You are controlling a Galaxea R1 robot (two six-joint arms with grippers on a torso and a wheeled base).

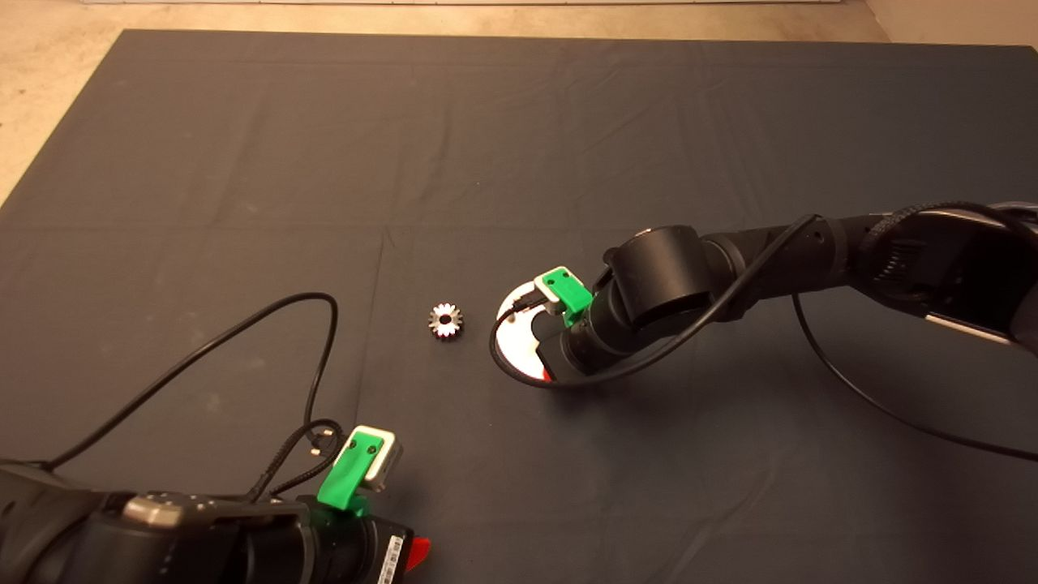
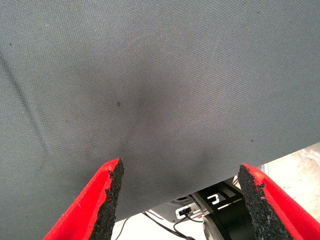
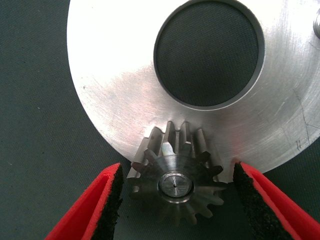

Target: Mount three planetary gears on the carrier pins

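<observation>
The shiny round disc lies on the mat, partly hidden under my right wrist in the head view. One dark-steel planetary gear sits on a carrier pin near the disc's rim, the pin's end showing in its hole. My right gripper is open, with a finger on each side of this gear and a gap on both sides. Another pin shows at the disc's far rim. A second gear lies loose on the mat to the left of the disc. A third gear is out of view.
My left gripper is parked open and empty at the mat's lower left edge. Its black cable loops over the mat to the left of the loose gear. The right arm's cable trails across the mat at the right.
</observation>
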